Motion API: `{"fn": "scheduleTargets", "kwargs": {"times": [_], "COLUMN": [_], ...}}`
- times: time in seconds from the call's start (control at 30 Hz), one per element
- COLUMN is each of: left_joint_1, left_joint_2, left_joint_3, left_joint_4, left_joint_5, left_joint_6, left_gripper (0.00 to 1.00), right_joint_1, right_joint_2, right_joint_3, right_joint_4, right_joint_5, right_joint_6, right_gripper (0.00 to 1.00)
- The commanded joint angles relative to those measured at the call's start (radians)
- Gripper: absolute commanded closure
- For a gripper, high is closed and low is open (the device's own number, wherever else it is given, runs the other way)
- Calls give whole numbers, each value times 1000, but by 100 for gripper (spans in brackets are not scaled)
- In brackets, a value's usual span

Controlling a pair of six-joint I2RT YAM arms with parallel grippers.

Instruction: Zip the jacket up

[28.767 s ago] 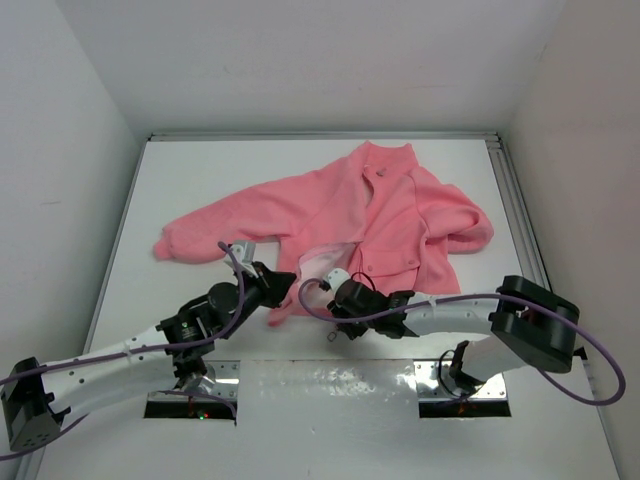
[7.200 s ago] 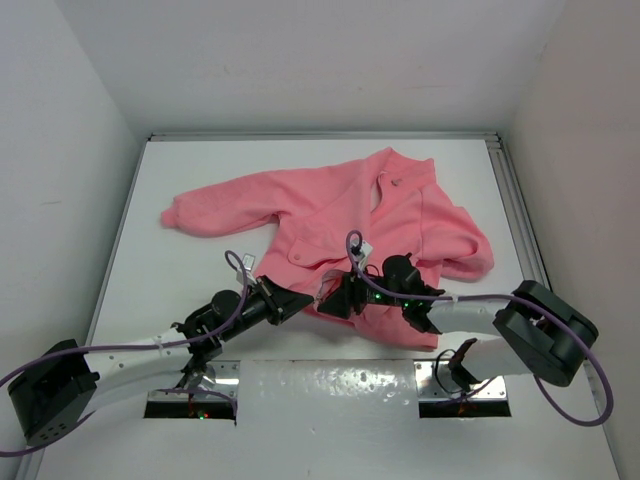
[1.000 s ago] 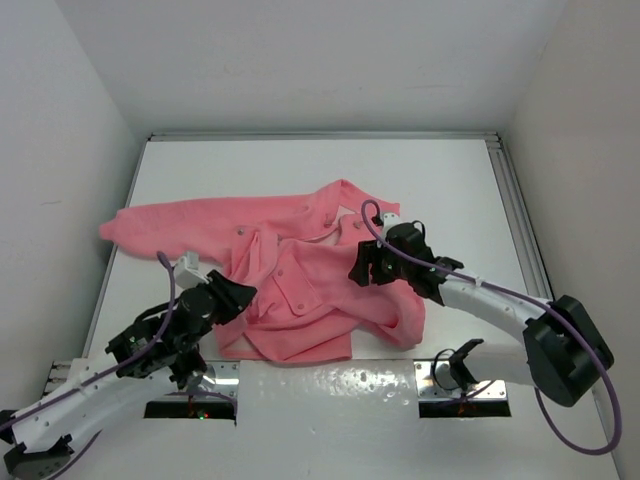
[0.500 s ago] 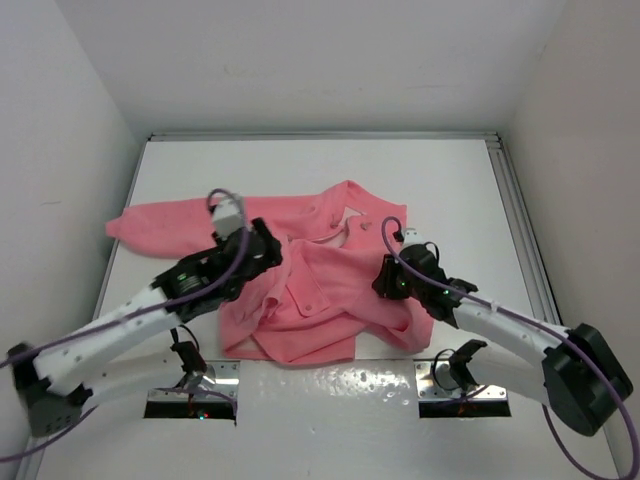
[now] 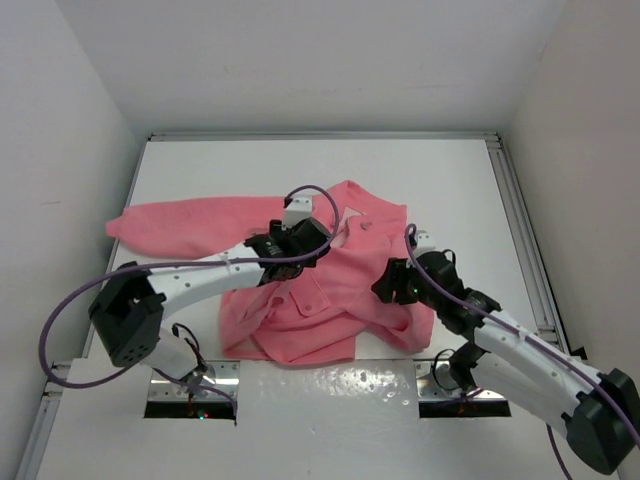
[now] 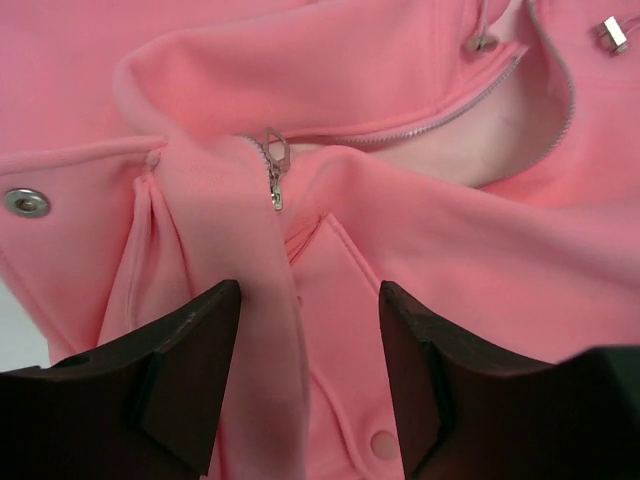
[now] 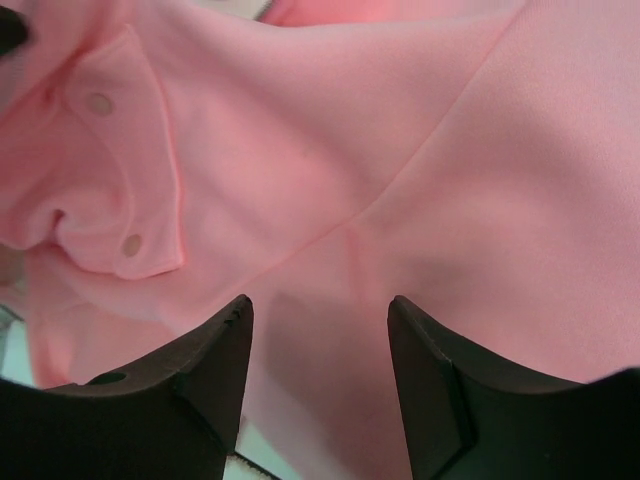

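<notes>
The left gripper reaches over the middle of the jacket, near the collar opening. Its jaws are spread and grasp nothing. The right gripper hangs over the jacket's right-hand part, its jaws also parted, with only cloth below them.

The jacket lies crumpled on the table between the two arms. Its collar points to the far side, one sleeve stretches out to the left, and the hem is bunched toward the near edge.

The left wrist view shows what the overhead view cannot. The small metal pull sits just ahead of the fingers, on the crest of a raised fold, and nothing touches it. That fold runs back between the fingers. From the pull, the zipper teeth curve away to the upper right around paler lining, unjoined there. A snap shows at the left edge.

The right wrist view shows smooth fleece with a seam under the parted jaws. A flap with two snaps lies off to the left, apart from the fingers.

Only the overhead view shows the whole sprawl of the jacket and the two grippers well apart.
</notes>
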Motion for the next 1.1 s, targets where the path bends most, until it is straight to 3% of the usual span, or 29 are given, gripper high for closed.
{"fn": "scheduleTargets", "kwargs": {"times": [0.0,0.13,0.2,0.33,0.5,0.57,0.7,0.73,0.8,0.87,0.97,1.07], "left_joint_1": [35,78,93,104,104,104,104,104,102,102,110,110], "left_joint_2": [56,77,79,122,152,165,160,145,128,108,168,226], "left_joint_3": [9,-37,-45,-22,3,18,46,43,35,17,65,80], "left_joint_4": [55,100,108,98,123,118,105,114,117,137,100,74], "left_joint_5": [-9,14,22,-21,-61,-91,-154,-154,-165,-171,-177,-177], "left_joint_6": [58,61,62,67,73,75,75,76,78,88,102,95], "left_gripper": [47,60,61,45,43,48,65,67,68,61,50,53], "right_joint_1": [1,1,1,1,1,1,1,1,3,1,1,1], "right_joint_2": [-76,-110,-114,-91,-63,-69,-49,-46,-45,-35,-28,-23], "right_joint_3": [-2,20,21,21,13,1,0,0,-6,-2,7,10], "right_joint_4": [-34,-79,-69,-35,-3,5,13,16,32,36,39,60], "right_joint_5": [-22,-22,-45,-99,-120,-122,-131,-134,-142,-142,-151,-163], "right_joint_6": [14,16,24,45,51,54,54,56,51,44,42,39], "right_gripper": [44,44,43,43,44,44,46,51,69,88,96,94]}}
